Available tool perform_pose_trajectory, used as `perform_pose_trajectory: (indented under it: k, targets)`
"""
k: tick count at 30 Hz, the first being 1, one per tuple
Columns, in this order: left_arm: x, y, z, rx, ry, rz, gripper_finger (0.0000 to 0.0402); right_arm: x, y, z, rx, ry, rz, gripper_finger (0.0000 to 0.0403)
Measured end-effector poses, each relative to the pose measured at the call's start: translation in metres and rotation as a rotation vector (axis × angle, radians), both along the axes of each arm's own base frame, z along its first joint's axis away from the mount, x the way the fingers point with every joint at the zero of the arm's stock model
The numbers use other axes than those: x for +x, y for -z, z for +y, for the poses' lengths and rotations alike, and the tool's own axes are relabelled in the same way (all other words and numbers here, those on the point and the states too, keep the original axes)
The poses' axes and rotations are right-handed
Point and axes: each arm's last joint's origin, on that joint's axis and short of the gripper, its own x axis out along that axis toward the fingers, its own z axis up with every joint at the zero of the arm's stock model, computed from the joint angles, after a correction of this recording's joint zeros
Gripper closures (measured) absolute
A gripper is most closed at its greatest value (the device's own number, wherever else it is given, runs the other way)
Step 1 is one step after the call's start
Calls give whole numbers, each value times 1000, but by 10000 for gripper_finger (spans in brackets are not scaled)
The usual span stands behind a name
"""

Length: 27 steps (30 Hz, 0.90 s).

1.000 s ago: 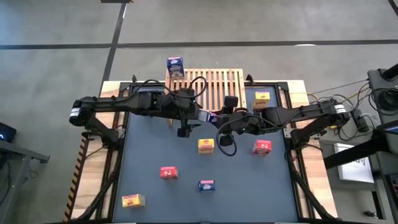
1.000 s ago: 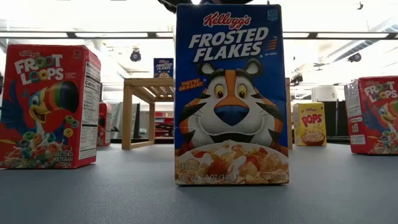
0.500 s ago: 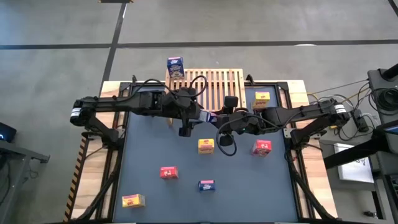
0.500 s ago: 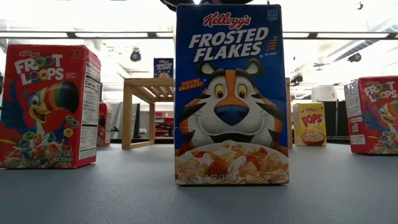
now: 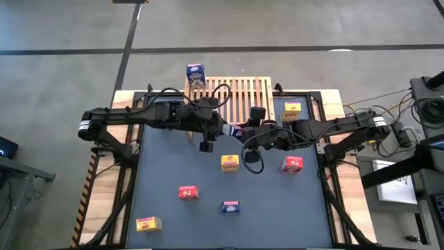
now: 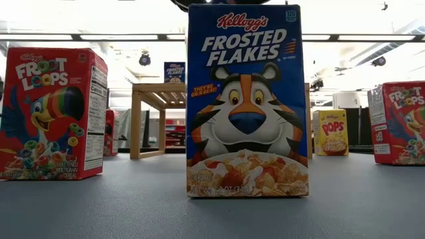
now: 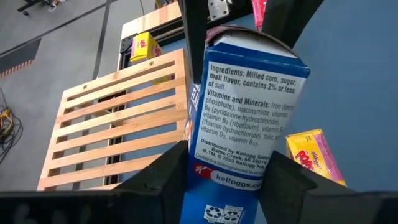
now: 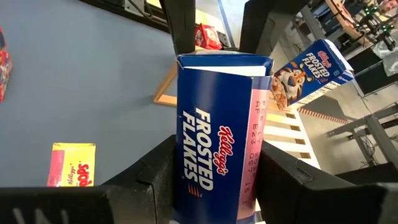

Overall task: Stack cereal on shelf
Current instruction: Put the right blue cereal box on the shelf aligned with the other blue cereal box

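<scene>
There were nine cereal boxes. Three were blue: the held blue box (image 7: 249, 112), one (image 5: 195, 73) and one (image 5: 230, 206). Three were yellow (image 5: 293, 109) (image 5: 230, 162) (image 5: 148, 223), and three were red (image 5: 292, 164) (image 5: 187, 192) (image 6: 109, 133). There was one wooden shelf (image 5: 239, 94), and two grippers, the left gripper (image 7: 227, 180) and the right gripper (image 8: 211, 180).

A blue Frosted Flakes box (image 6: 248, 101) stands upright in the near foreground on the grey table (image 6: 133, 206). A red Froot Loops box (image 6: 53, 113) stands to its left and another Froot Loops box (image 6: 399, 123) at the right edge. Farther back are the wooden shelf (image 6: 154, 113), carrying a small Frosted Flakes box (image 6: 174, 72), and a yellow Pops box (image 6: 331, 132).
</scene>
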Motion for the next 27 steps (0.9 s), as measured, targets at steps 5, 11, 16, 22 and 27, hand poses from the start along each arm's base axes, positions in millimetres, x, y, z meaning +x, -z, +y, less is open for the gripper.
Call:
perform_pose_trajectory:
  k: [5, 11, 16, 22, 27]
  targets:
    - [0, 0, 2, -1, -6, -5, 248, -1, -6, 0, 0, 0, 0, 234]
    - [-2, 1, 12, -25, -13, 11, 247, -4, -16, -1, 7, 6, -13, 188]
    - [-4, 2, 24, -88, 2, 20, 247, -5, -18, -1, -7, 6, -6, 139]
    - [-13, 3, 51, -175, 19, 33, 247, -20, -32, -3, 9, 13, -48, 114]
    - [-33, -5, 80, -279, 40, -25, 247, -41, -45, -3, 40, 15, -106, 115]
